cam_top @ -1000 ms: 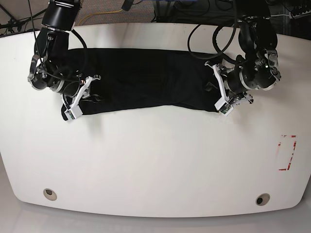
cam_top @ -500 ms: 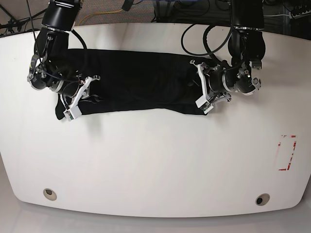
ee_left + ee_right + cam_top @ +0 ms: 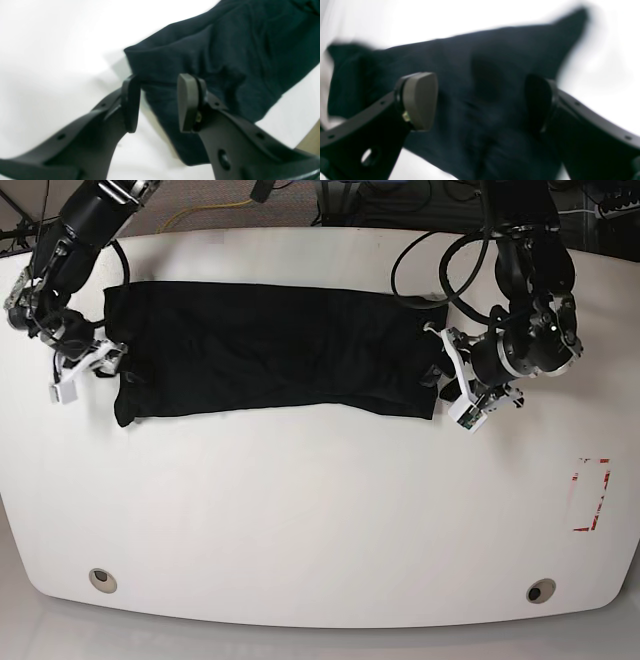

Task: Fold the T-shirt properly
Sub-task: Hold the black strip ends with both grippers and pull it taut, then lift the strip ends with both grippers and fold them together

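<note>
The black T-shirt lies as a long flat band across the far half of the white table. My left gripper is partly open at the band's right end. In the left wrist view the left gripper stands partly open, with the shirt edge running between its fingers. My right gripper is open just off the band's left end. In the blurred right wrist view the right gripper is wide open, with the shirt showing beyond it.
A red rectangular mark is on the table at the right. Two round holes sit near the front edge. Cables and dark equipment lie behind the table's far edge.
My right arm has drawn back to the left, off the shirt's left end. My left gripper has moved back right to the shirt's right edge. The shirt's left end lies flatter.
</note>
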